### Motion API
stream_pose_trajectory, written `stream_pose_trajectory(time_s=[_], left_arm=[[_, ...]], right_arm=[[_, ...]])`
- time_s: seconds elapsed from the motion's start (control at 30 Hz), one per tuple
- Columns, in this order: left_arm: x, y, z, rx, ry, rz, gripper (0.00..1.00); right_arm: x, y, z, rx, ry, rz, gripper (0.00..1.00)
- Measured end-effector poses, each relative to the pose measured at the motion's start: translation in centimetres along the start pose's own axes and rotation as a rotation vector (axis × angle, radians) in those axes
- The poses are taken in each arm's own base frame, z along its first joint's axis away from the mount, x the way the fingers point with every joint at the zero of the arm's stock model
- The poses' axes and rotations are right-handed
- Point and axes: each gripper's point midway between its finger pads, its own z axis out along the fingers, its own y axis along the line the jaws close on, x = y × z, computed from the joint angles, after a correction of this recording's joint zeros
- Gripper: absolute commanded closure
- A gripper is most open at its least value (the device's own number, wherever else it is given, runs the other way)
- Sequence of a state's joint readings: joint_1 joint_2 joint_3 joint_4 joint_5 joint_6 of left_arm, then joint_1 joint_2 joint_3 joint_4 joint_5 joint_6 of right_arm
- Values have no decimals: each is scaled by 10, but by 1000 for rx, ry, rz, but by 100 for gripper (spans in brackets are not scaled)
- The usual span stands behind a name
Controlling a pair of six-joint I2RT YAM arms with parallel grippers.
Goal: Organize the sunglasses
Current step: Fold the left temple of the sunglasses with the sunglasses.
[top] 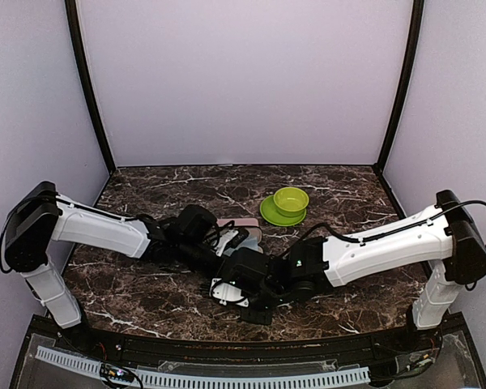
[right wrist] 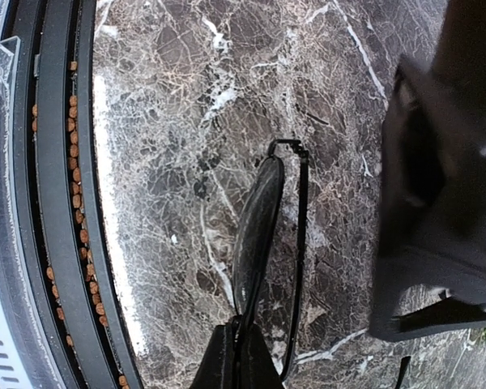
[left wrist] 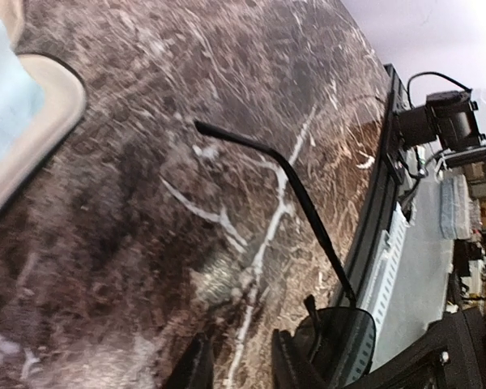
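Looks to me like the job right now is getting the black sunglasses folded up so they can go away. The right tool is pressed together on the frame at the lens end. The lens shows edge-on and one temple sticks straight out over the tabletop.

The left tool sits right next to that lens, slightly spread, with only marble showing in the gap, so it isn't pinching anything.

My advice: keep the right pinch firm but gentle because that wire frame will bend. Keep the pair low, and let the left tool nudge the loose temple shut from its tip rather than grabbing the lens.

Both arms are stretched inward and low, wrists nearly meeting left of the green bowl on the side nearer the bases. That's where the black pair is.

An open pale case lies left of the bowl too. I can't spot the red-pink pair anywhere.
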State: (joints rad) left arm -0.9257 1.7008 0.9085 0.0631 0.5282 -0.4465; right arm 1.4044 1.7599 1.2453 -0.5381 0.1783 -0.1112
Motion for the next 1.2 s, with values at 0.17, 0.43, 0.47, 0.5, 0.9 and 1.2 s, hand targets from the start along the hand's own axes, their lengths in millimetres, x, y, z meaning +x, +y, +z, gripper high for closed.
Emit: stream_pose_trajectory(time_s=[0.17, 0.43, 0.47, 0.5, 0.9, 1.2], left_arm=[[-22, 16, -23, -99, -103, -4, 59], [-28, 40, -80, -281, -247, -33, 54], [-29, 41, -85, -294, -258, -33, 53], [-30, 41, -88, -303, -265, -33, 53], [-23, 49, -92, -352, -245, -16, 44], [7, 50, -77, -286, -167, 36, 31]], right_arm=[[4, 2, 2, -6, 9, -1, 100], [18, 4, 24, -15, 65, -9, 100], [17, 4, 25, -14, 61, -8, 100], [17, 3, 25, -16, 60, -8, 98], [24, -2, 30, -44, 82, 38, 50], [19, -29, -12, -37, -47, 186, 34]])
